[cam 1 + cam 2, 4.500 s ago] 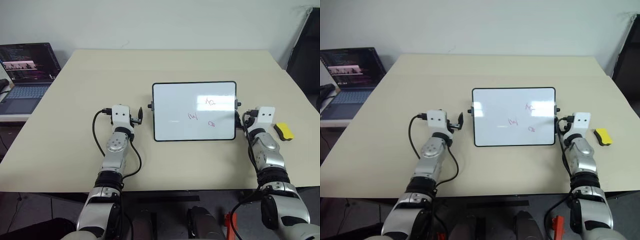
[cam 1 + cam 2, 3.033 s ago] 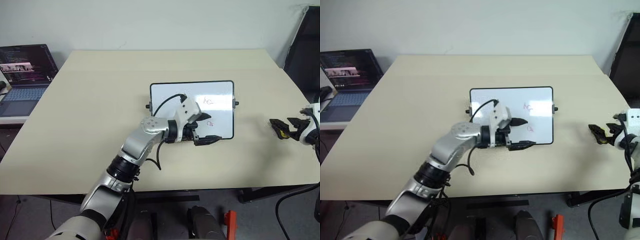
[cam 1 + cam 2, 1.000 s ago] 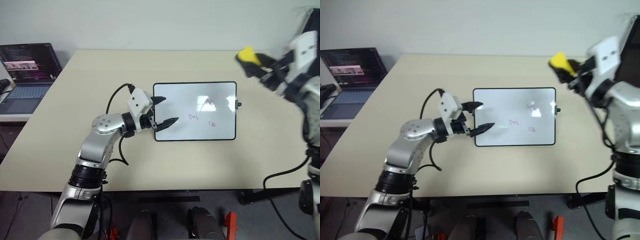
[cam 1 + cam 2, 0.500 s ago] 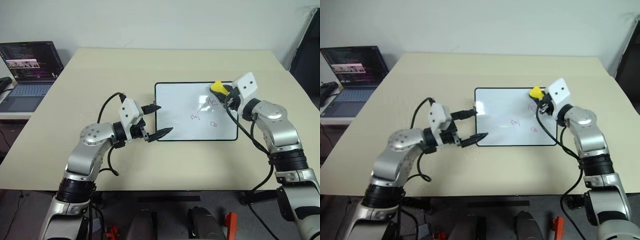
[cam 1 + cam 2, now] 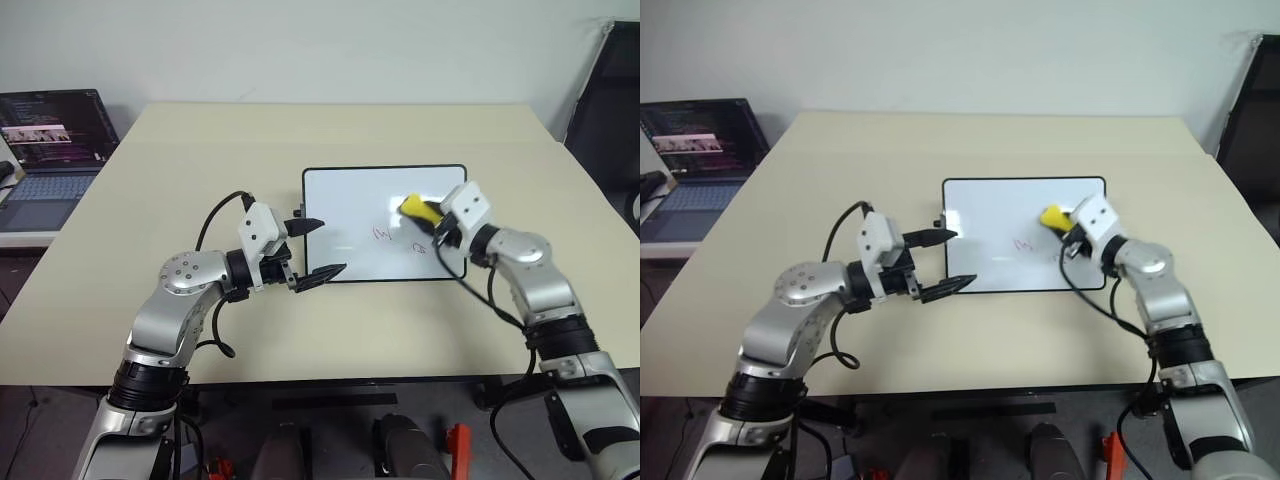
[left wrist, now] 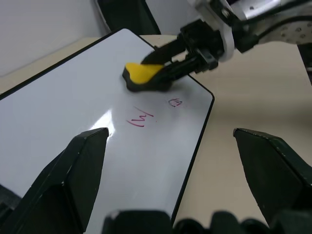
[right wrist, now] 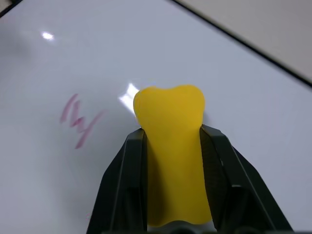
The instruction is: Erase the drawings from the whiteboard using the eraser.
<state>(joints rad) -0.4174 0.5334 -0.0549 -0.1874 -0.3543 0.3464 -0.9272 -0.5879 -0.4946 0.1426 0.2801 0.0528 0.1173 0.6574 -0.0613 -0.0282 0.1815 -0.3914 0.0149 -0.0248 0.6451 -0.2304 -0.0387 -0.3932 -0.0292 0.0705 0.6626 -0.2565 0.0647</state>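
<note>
Having dropped from above, the right claw [image 5: 432,222], clamped on the eraser [image 5: 418,209], is meeting the whiteboard [image 5: 350,195], needing sweeps across the drawings [image 5: 383,233].

I see the whiteboard [image 5: 384,222] lying mid-table [image 5: 200,160], the laptop [image 5: 50,140] far off its left edge. The eraser [image 5: 419,211] rests on the board's right half, with the drawings [image 5: 383,233] just left of and near it.
</note>
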